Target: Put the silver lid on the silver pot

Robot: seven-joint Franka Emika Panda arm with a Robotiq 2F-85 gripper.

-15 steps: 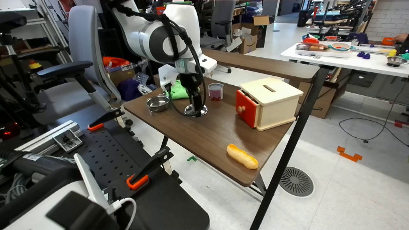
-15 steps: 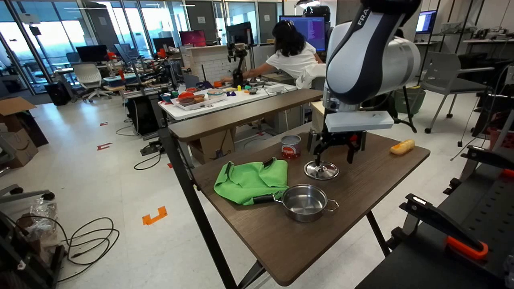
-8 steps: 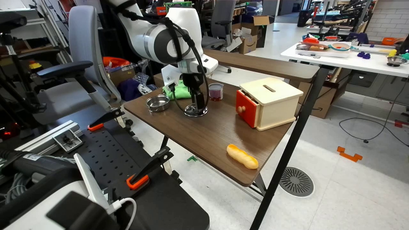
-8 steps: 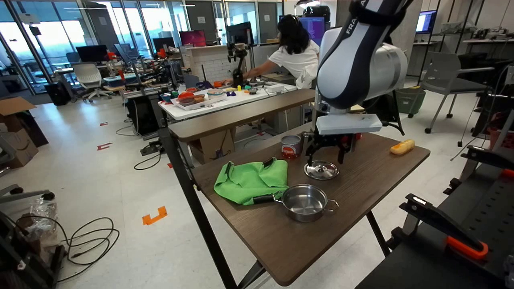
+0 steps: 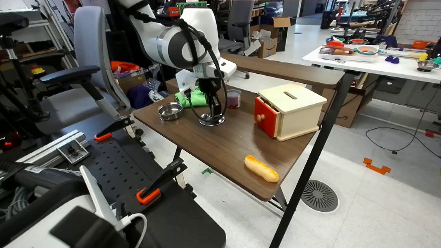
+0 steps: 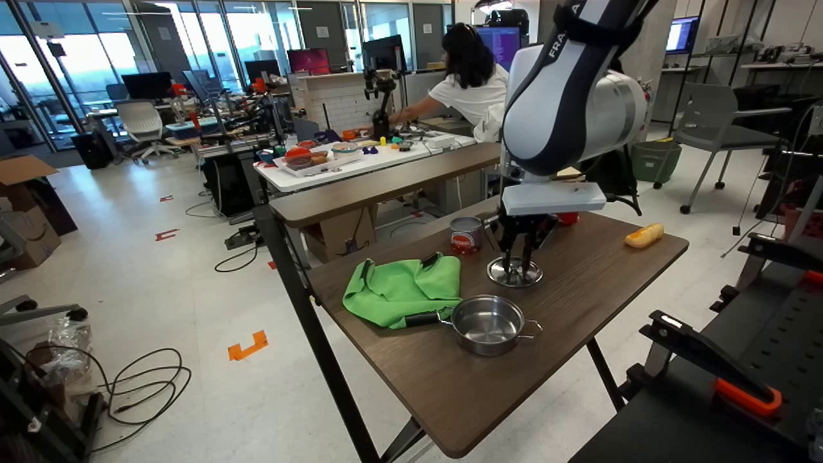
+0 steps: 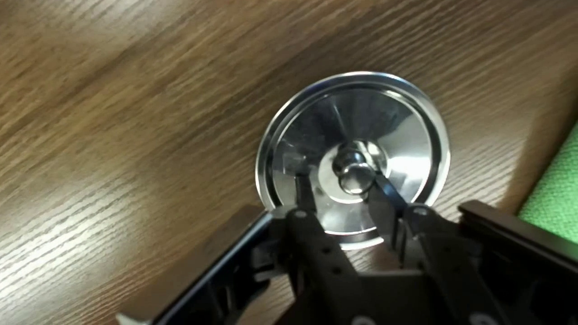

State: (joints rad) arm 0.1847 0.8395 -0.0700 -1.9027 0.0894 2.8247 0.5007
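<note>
The silver lid (image 7: 361, 108) lies flat on the brown table, its knob (image 7: 356, 179) upward. My gripper (image 7: 339, 181) points straight down over it, fingers lowered to either side of that knob. In the wrist view the right finger (image 7: 384, 196) appears against or very near the knob, while a gap separates the left finger (image 7: 305, 196) from it, so the jaws are partly open. An exterior view has the gripper (image 6: 516, 272) over the lid (image 6: 495, 272). Nearer that camera sits the silver pot (image 6: 488, 343), upright and uncovered, apart from the lid; it also shows in an exterior view (image 5: 170, 117).
A green cloth (image 6: 405, 292) lies beside the pot, whose wire handle (image 6: 421, 319) reaches toward it. Behind the lid stands a tin can (image 6: 465, 238). A wooden box (image 5: 296, 117) with a red drawer front and a bread-like roll (image 5: 261, 168) are farther along the table.
My gripper has shifted sideways over the lid, and its fingers have drawn from wide apart to close around the knob. Lid and pot keep their places.
</note>
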